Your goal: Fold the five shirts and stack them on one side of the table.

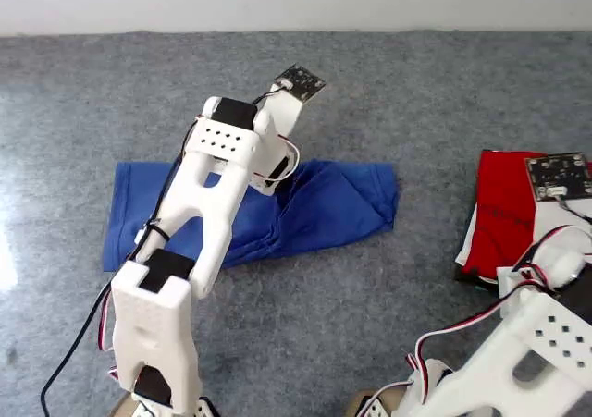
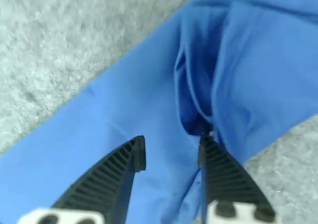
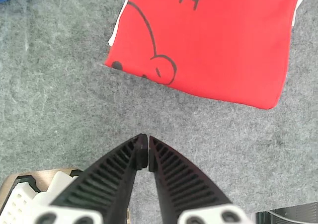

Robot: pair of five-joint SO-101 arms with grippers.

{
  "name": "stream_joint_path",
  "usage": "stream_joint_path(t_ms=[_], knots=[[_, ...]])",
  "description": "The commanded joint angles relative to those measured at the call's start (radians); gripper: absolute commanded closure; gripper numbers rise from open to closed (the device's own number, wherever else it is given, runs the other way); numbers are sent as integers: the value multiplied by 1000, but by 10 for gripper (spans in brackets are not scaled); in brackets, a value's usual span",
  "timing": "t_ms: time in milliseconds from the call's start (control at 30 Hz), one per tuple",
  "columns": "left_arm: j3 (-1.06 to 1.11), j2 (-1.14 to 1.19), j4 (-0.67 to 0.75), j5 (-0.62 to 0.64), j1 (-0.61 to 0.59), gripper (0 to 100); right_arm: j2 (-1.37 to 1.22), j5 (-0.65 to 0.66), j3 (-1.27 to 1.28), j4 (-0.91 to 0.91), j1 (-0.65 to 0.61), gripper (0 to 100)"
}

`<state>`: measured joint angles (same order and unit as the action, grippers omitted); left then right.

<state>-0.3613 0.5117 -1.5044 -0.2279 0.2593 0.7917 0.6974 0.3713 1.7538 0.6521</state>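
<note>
Black fingers of the right gripper (image 3: 144,152) are pressed together over bare grey worktop (image 3: 59,85), just short of the folded red shirt (image 3: 213,40) on the right side. Farther out, the left gripper (image 2: 171,147) has its fingers apart over a bunched ridge of the blue shirt (image 2: 124,110), mid-worktop. Pinching one clean edge would likely serve better than grabbing the bunch. Counted: one blue shirt, one red, a white layer (image 3: 114,37) beneath it; two grippers.
</note>
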Motion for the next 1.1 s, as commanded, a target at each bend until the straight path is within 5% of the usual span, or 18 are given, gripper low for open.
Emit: stream_joint_path(t_ms=[0, 500, 833, 1067], knots=[[-13, 17, 12, -3, 2, 824, 18, 9, 2, 39, 13, 990], [-39, 127, 35, -9, -127, 824, 18, 9, 2, 41, 15, 990], [-363, 137, -219, -3, -37, 824, 18, 8, 2, 41, 15, 990], [-343, 172, -215, -3, 49, 824, 18, 6, 2, 41, 15, 990]])
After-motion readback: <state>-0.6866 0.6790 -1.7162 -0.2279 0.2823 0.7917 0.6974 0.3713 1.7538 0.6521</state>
